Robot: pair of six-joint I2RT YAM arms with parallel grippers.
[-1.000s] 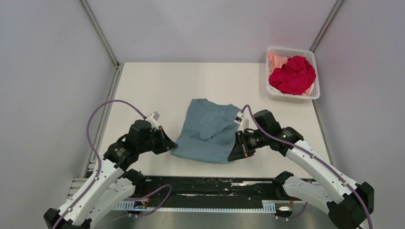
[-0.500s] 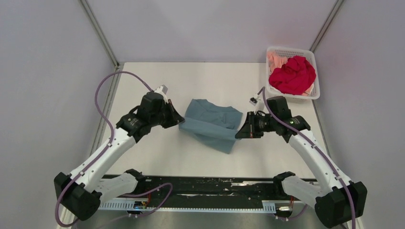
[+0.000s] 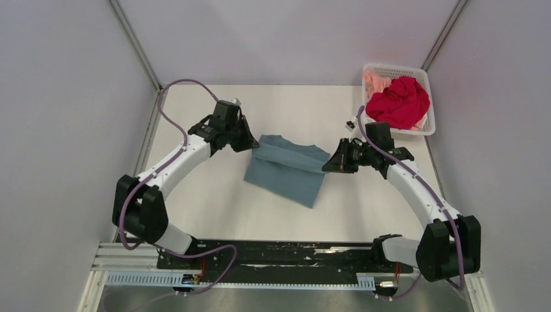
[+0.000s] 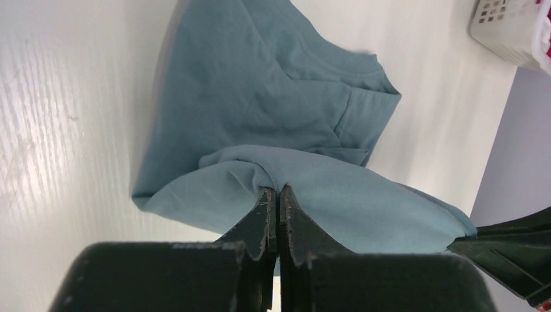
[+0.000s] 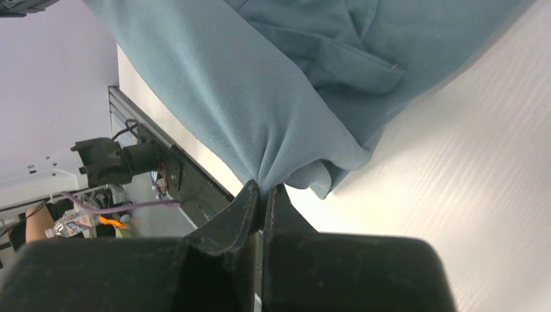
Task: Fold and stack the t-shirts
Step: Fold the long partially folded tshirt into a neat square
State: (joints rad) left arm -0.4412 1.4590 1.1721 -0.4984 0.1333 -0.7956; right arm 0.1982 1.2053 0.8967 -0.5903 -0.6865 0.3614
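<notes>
The teal-blue t-shirt [image 3: 286, 172] lies at the table's middle, its near edge lifted and carried over toward the back. My left gripper [image 3: 252, 144] is shut on its left corner; the pinch shows in the left wrist view [image 4: 275, 190] on the teal cloth [image 4: 260, 97]. My right gripper [image 3: 327, 167] is shut on its right corner, seen in the right wrist view [image 5: 263, 190] on the cloth [image 5: 273, 97]. The lifted edge hangs taut between both grippers. The red t-shirt [image 3: 397, 103] and the peach-pink t-shirt [image 3: 375, 82] lie crumpled in the basket.
A white mesh basket [image 3: 396, 133] stands at the table's back right corner, close behind my right arm. Grey walls enclose the table at left, back and right. A black rail [image 3: 273, 257] runs along the near edge.
Both grippers have moved away from me toward the back, carrying the teal shirt's near edge up and over the rest of it. The shirt now looks shorter front to back.
</notes>
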